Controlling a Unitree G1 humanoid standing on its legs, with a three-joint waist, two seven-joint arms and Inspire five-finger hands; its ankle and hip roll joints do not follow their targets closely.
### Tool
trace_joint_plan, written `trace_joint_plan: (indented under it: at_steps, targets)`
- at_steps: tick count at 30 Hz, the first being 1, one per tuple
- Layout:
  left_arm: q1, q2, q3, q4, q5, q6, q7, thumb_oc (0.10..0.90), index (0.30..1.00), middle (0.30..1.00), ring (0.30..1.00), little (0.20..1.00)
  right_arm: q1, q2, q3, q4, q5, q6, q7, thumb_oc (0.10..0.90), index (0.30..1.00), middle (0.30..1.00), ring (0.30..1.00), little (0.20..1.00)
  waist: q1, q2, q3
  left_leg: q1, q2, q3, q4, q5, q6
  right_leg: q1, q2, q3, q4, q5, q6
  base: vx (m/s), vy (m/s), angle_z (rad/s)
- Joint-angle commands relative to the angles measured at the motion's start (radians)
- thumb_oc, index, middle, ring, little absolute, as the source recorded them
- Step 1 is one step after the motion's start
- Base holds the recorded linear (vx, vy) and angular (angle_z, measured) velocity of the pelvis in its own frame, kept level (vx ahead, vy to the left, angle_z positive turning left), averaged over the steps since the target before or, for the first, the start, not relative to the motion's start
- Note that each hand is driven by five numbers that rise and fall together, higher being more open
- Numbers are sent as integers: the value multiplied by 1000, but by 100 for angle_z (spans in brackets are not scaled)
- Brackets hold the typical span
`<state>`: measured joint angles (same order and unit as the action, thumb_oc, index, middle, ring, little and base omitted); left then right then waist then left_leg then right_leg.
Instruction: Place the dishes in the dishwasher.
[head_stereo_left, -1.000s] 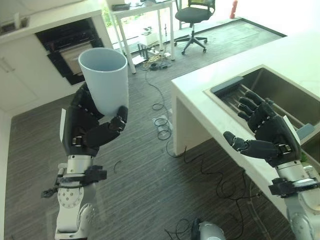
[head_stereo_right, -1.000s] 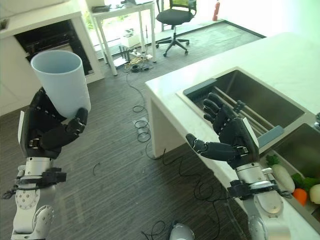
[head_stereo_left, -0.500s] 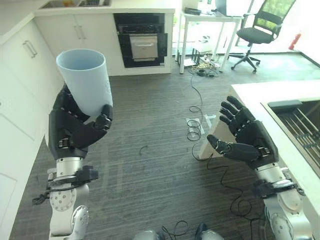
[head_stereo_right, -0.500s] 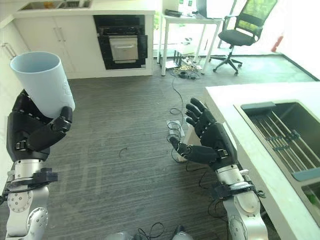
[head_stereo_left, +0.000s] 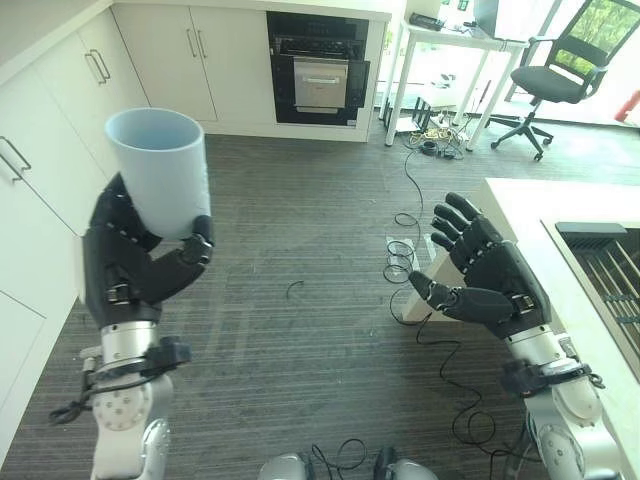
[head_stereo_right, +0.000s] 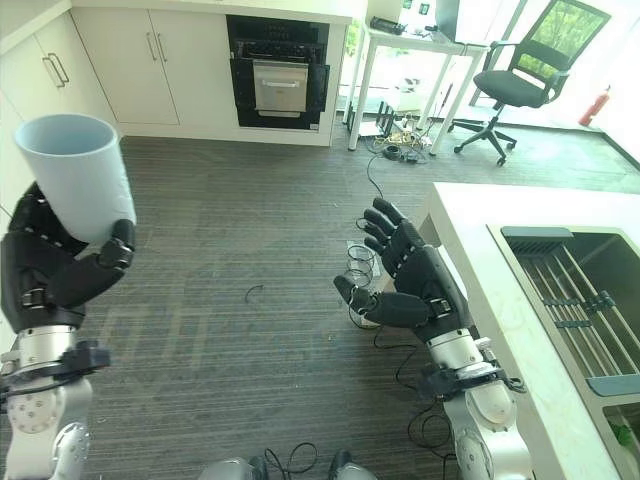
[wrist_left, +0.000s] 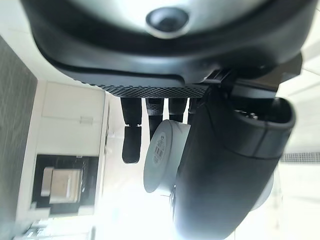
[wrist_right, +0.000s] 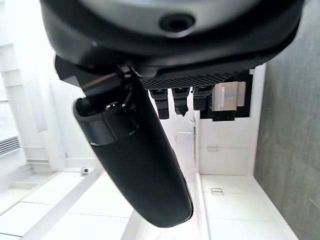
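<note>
Cup (head_stereo_left: 160, 170), pale blue and upright, sits clamped in the left robot hand (head_stereo_left: 135, 270); the right robot hand (head_stereo_left: 485, 285) hangs empty, fingers spread.

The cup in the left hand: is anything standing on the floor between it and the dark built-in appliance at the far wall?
Nothing visible does. The left hand holds the cup upright, and the floor up to the dark appliance looks bare; cables lie off to the right, near the open right hand.

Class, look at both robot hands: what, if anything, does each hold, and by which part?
The left hand holds a pale blue cup upright by its lower body, fingers and thumb curled round it. The right hand is open and holds nothing.
</note>
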<state>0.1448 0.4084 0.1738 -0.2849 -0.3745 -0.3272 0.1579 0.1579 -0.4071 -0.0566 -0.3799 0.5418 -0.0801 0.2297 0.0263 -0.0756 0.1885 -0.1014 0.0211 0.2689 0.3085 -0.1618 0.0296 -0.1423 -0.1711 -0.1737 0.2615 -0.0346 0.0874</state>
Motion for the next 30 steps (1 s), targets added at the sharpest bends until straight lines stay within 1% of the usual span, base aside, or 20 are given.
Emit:
trace_joint_plan:
  at_steps: [1, 3, 8, 9, 11, 12, 13, 14, 15, 16, 18, 20, 22, 23, 24, 25, 26, 28, 29, 30]
  targets:
    - [-99, 25, -16, -106, 1, -141, -5, 400, 300, 300, 300, 300, -96, -55, -10, -54, 65, -84, -2, 800, 900, 900, 900, 900, -27, 53, -90, 24, -33, -112, -8, -77, -5, 39, 98, -7, 38, -140, -5, 28, -89, -18]
    - [-82, 14, -9, -118, -20, -142, -21, 400, 300, 300, 300, 300, -93, -53, -9, -62, 20, -77, -6, 800, 900, 900, 900, 900, -26, 51, -93, 29, -21, -100, -8, -78, -11, 43, 98, -17, 38, -145, -9, 24, -124, -20]
    - [-48, 9, 4, -121, -76, -159, -68, 400, 300, 300, 300, 300, -60, -74, -52, -62, 57, -86, 6, 800, 900, 900, 900, 900, -29, 41, -89, 47, -6, -65, -8, -61, -32, 51, 100, -35, 38, -156, -21, 31, -130, 17]
    - [-44, 5, 2, -128, -96, -164, -71, 400, 300, 300, 300, 300, -55, -82, -61, -64, 58, -90, 8, 800, 900, 900, 900, 900, -24, 32, -77, 61, -9, -57, -8, -20, -48, 57, 94, -36, 38, -156, -28, 81, -175, 28]
    - [-48, -5, -3, -129, -116, -168, -82, 400, 300, 300, 300, 300, -48, -92, -70, -64, 44, -98, 6, 800, 900, 900, 900, 900, -9, 5, -51, 74, -38, -54, -8, 104, -80, 72, 71, -32, 38, -158, -42, 79, -167, 14]
    - [-46, -11, -4, -134, -119, -167, -85, 400, 300, 300, 300, 300, -46, -96, -74, -67, 46, -95, 5, 800, 900, 900, 900, 900, -5, -5, -37, 60, -44, -47, 26, 130, -91, 78, 60, -36, 38, -153, -44, 64, -99, 8]
    - [-44, -19, -4, -134, -122, -166, -93, 400, 300, 300, 300, 300, -44, -95, -78, -68, 46, -92, 4, 800, 900, 900, 900, 900, -5, -5, -27, 46, -34, -36, 19, 140, -97, 83, 57, -42, 38, -147, -40, 76, -44, 13]
    - [-41, -24, 3, -130, -122, -159, -106, 400, 300, 300, 300, 300, -47, -91, -77, -65, 41, -85, 3, 800, 900, 900, 900, 900, -6, 4, -18, 15, 7, -24, -8, 125, -97, 91, 67, -44, 38, -150, -33, 202, 132, 43]
    - [-11, -24, 20, -136, -136, -159, -117, 400, 300, 300, 300, 300, -41, -84, -74, -64, 30, -84, 12, 800, 900, 900, 900, 900, -9, 38, -17, -53, 81, -53, -8, 65, -106, 98, 96, -38, 38, -161, -21, 237, 203, 46]
    - [0, -23, 25, -136, -140, -168, -119, 400, 300, 300, 300, 300, -31, -81, -77, -68, 29, -86, 19, 800, 900, 900, 900, 900, -8, 50, -21, -92, 105, -89, -8, 74, -119, 100, 109, -27, 38, -166, -23, 260, 243, 48]
    - [13, -21, 30, -132, -147, -187, -114, 400, 300, 300, 300, 300, -22, -86, -73, -71, 32, -92, 24, 800, 900, 900, 900, 900, -3, 63, -24, -147, 118, -156, -8, 110, -135, 108, 131, 2, 38, -184, -31, 242, 222, -10]
    - [5, -25, 28, -135, -140, -182, -110, 400, 300, 300, 300, 300, -18, -102, -73, -84, 41, -89, 14, 800, 900, 900, 900, 900, 0, 69, -30, -169, 117, -173, -8, 104, -138, 124, 125, 2, 38, -198, -29, 289, 285, -56]
    - [-4, -19, 28, -132, -154, -178, -102, 400, 300, 300, 300, 300, -3, -104, -85, -89, 56, -91, 23, 800, 900, 900, 900, 900, -4, 70, -41, -160, 113, -167, -8, 90, -128, 138, 108, -6, 38, -202, -17, 286, 252, -45]
    - [-12, -11, 38, -131, -164, -170, -102, 400, 300, 300, 300, 300, 11, -104, -94, -103, 74, -83, 28, 800, 900, 900, 900, 900, -2, 60, -48, -132, 83, -177, -8, 60, -112, 157, 83, -6, 38, -206, 3, 290, 261, -39]
    - [-22, -6, 39, -131, -157, -167, -100, 400, 300, 300, 300, 300, 13, -104, -94, -109, 81, -79, 26, 800, 900, 900, 900, 900, 1, 59, -54, -129, 71, -186, -8, 57, -102, 156, 75, -10, 38, -196, 11, 383, 344, -37]
    - [-48, 7, 37, -134, -148, -156, -121, 400, 300, 300, 300, 300, 11, -92, -92, -116, 77, -85, 5, 800, 900, 900, 900, 900, 10, 49, -62, -113, 42, -198, -8, 36, -78, 166, 43, -32, 38, -181, 30, 276, 272, -16]
    - [-55, 10, 36, -135, -144, -151, -128, 400, 300, 300, 300, 300, 7, -87, -91, -115, 77, -88, -2, 800, 900, 900, 900, 900, 12, 46, -62, -108, 34, -202, -8, 31, -71, 170, 36, -39, 38, -177, 35, 300, 277, 7]
    - [-76, 19, 34, -132, -141, -136, -148, 400, 300, 300, 300, 300, -13, -60, -73, -102, 65, -104, -22, 800, 900, 900, 900, 900, 21, 40, -63, -97, 3, -214, -8, 16, -44, 191, 8, -69, 38, -106, 56, 201, 207, 24]
    - [-83, 22, 32, -129, -142, -131, -154, 400, 300, 300, 300, 300, -19, -51, -64, -98, 61, -107, -29, 800, 900, 900, 900, 900, 21, 41, -64, -94, -8, -218, -8, 11, -32, 206, 5, -77, 38, -65, 61, 214, 232, 15]
    - [-89, 25, 29, -128, -138, -125, -160, 400, 300, 300, 300, 300, -26, -40, -55, -97, 56, -108, -35, 800, 900, 900, 900, 900, 18, 46, -64, -87, -19, -223, -8, 6, -18, 225, 11, -83, 38, -9, 67, 239, 280, 13]
